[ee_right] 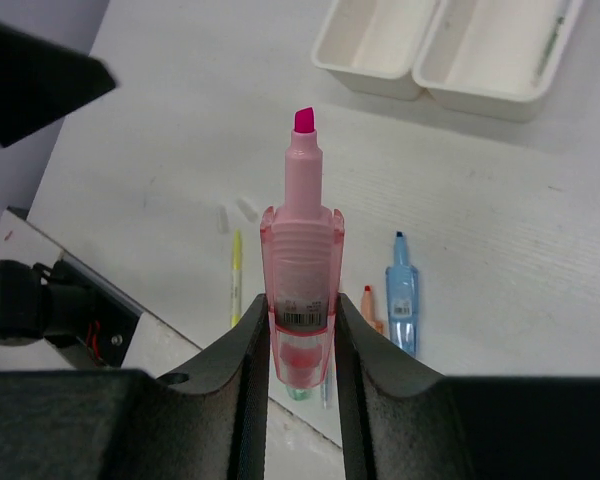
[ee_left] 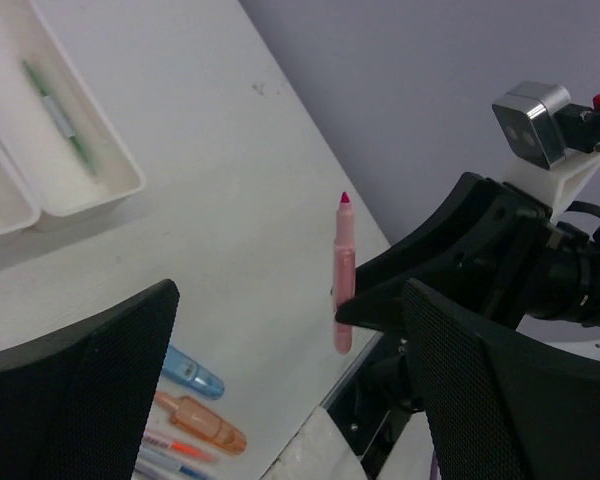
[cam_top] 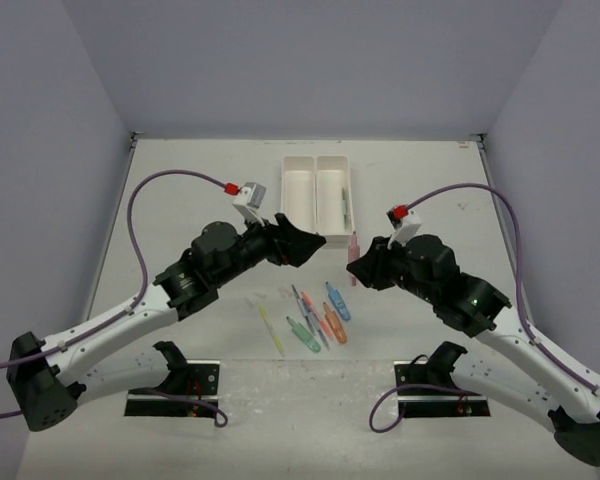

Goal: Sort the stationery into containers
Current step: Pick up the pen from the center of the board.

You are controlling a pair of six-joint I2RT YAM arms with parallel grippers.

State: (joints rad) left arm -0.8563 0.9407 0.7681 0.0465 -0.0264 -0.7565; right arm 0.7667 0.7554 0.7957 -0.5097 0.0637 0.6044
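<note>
Held crosswise in jaws: pink highlighter [ee_right: 302,280]

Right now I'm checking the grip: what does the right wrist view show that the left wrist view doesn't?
Right wrist only: the right gripper clamped on both sides of the pink highlighter, and a yellow pen. Left wrist only: the left gripper standing open, and the right arm's grey camera. Both: that highlighter, the white tray holding a green pen, the blue highlighter.

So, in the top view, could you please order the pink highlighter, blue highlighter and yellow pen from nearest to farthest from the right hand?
1. Pink highlighter: held in the right hand.
2. Blue highlighter: loose, slightly nearer the robot.
3. Yellow pen: at the cluster's far left.
</note>
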